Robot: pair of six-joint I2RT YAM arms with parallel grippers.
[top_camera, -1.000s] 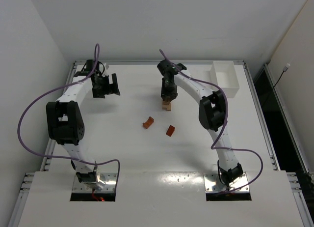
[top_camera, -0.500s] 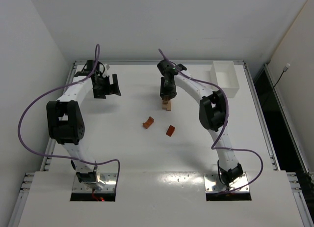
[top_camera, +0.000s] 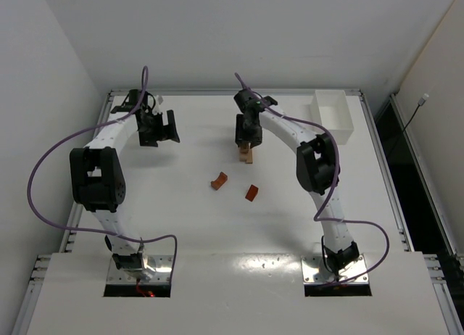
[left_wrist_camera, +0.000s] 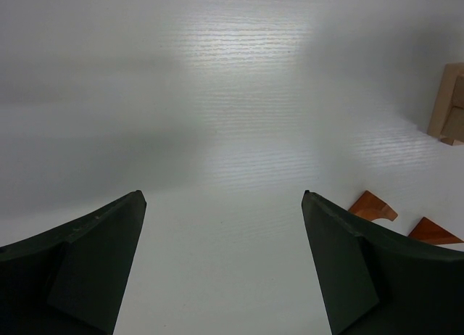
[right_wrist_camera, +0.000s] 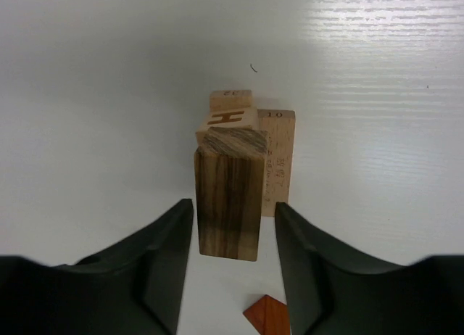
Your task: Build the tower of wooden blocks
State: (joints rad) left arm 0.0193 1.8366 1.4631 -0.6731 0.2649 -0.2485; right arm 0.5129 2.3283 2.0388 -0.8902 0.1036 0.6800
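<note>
White walls close in a white tabletop, with a white tray off in the far right corner. The tower stands near the middle of the far half. Seen from my right wrist, it is a dark-grained block upright in front of several tan pieces.

My right tool straddles that dark block. Its jaws are parted a little wider than the block, and a strip of tabletop shows on one side, so I judge that nothing is pinched. My left tool hangs spread wide and empty over bare surface at the far left, well apart from the stack.

A reddish arch and a reddish wedge lie loose on the tabletop, nearer my bases than the tower. So the step in hand looks like a placement at the tower, with those two not yet stacked. The next move calls for lifting straight up without brushing the dark block, then fetching a loose piece.
</note>
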